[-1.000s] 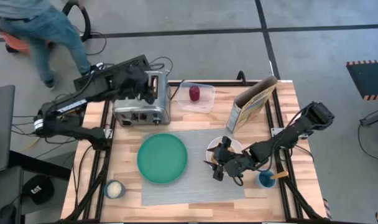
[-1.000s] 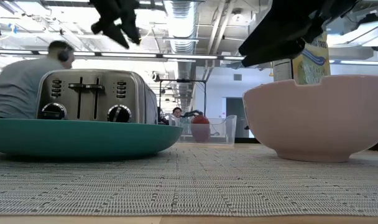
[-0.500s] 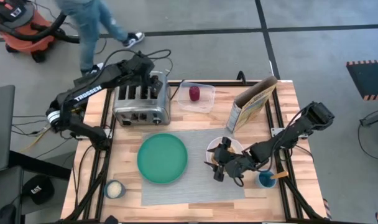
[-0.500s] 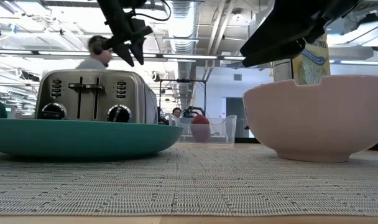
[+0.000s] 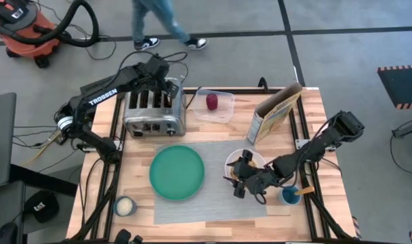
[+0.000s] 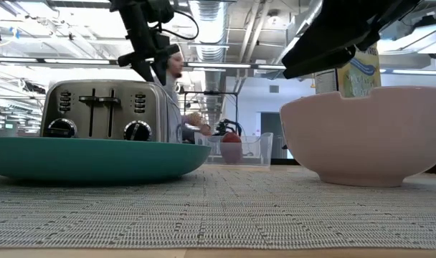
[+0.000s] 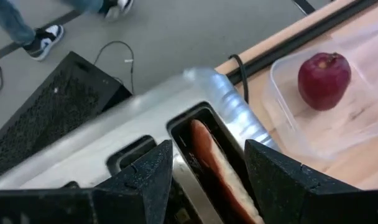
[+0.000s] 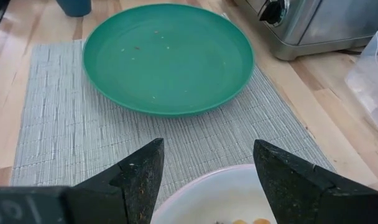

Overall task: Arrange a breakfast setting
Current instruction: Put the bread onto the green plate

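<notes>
Bread in the toaster, fruit in a tub, plate and bowl on the placemat.

Left tool is held spread over the chrome toaster, its fingers straddling a slot in which the tan bread is seen only as a narrow edge, the rest sunk out of sight. Dark-red fruit is seen in a clear plastic tub on the counter, beside the toaster. Teal-green plate and white bowl are set on the grey placemat. Right tool is held spread over the bowl, much of which is covered by the arm. Wooden spoon cannot be made out with certainty.
</notes>
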Action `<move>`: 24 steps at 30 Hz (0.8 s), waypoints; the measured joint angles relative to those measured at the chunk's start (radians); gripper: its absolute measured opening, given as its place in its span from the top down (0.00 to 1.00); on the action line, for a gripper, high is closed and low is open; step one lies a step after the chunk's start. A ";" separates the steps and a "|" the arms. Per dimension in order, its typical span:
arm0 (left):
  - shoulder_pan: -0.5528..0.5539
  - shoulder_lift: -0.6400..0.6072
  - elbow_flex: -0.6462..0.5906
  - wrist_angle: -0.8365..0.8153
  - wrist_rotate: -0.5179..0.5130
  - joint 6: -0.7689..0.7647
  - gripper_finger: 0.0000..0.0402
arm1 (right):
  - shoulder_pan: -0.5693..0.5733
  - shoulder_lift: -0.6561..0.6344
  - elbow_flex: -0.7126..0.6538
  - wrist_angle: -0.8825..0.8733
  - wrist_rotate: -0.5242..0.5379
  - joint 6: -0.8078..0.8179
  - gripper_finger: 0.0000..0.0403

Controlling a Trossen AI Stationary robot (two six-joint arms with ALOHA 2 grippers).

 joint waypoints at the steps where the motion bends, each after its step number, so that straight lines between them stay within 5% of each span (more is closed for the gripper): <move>1: 0.000 0.000 0.000 -0.002 0.003 -0.002 0.54 | 0.000 0.000 0.000 0.000 0.000 0.000 0.31; 24: -0.014 0.065 -0.005 -0.027 -0.006 -0.033 0.64 | 0.000 0.000 0.000 0.000 0.001 0.003 0.31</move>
